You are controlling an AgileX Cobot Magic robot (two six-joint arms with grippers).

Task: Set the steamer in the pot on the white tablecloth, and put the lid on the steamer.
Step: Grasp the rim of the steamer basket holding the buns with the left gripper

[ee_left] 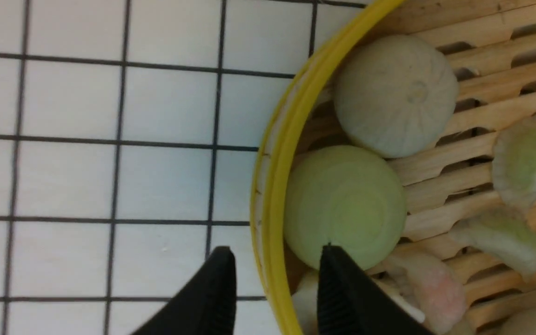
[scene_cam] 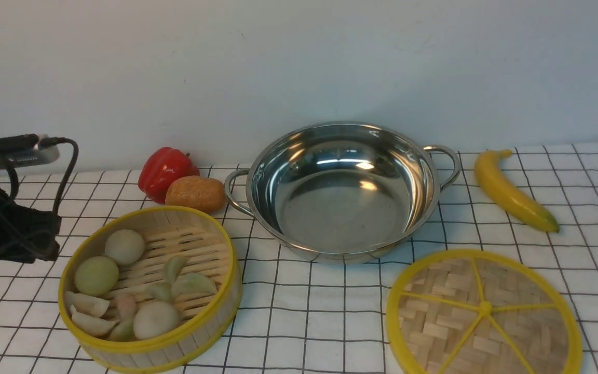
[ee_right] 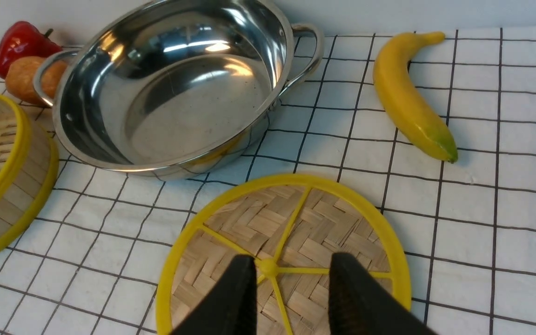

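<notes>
The steamer (scene_cam: pixel 148 291), a bamboo basket with yellow rims holding pale buns and dumplings, sits front left on the white tablecloth (scene_cam: pixel 309 311). The shiny pot (scene_cam: pixel 278 171) stands empty at the centre back. The woven lid (scene_cam: pixel 483 311) lies flat at the front right. In the left wrist view my left gripper (ee_left: pixel 275 253) is open and still above and to the left of the steamer's yellow rim (ee_left: pixel 272 163). My right gripper (ee_right: pixel 291 260) is open high up and well short of the lid, holding nothing.
A red pepper (scene_cam: pixel 165 169) and a bread roll (scene_cam: pixel 195 193) lie behind the steamer, close to the pot's left handle. A banana (scene_cam: pixel 512 192) lies right of the pot. The left arm's dark body and cables (scene_cam: pixel 13 228) fill the left edge. A wall runs behind.
</notes>
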